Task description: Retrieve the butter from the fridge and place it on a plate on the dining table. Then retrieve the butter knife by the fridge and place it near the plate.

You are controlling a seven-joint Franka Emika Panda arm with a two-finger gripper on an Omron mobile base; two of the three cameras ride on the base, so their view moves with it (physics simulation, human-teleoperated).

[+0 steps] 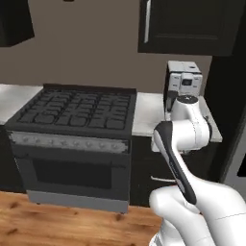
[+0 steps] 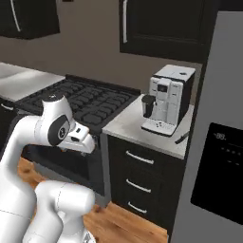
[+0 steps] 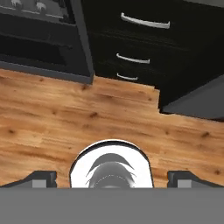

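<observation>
The grey fridge (image 2: 209, 95) stands at the right with its doors closed and a black dispenser panel (image 2: 222, 166) on the near door. The butter knife (image 2: 182, 138), slim and dark, lies on the counter (image 2: 128, 124) between the coffee machine and the fridge. In the hand view my gripper (image 3: 113, 180) points down at the wooden floor, open, with its fingertips (image 3: 43, 179) wide apart and nothing between them. The fridge's lower corner (image 3: 197, 104) shows at the right there. The butter is hidden; the plate and dining table are out of view.
A black gas stove (image 1: 77, 108) with an oven below sits left of the counter. A white coffee machine (image 2: 168, 99) stands on the counter above black drawers (image 2: 140, 173). Dark wall cabinets (image 1: 187, 24) hang overhead. My folded arm (image 1: 185, 129) stands in front of the counter.
</observation>
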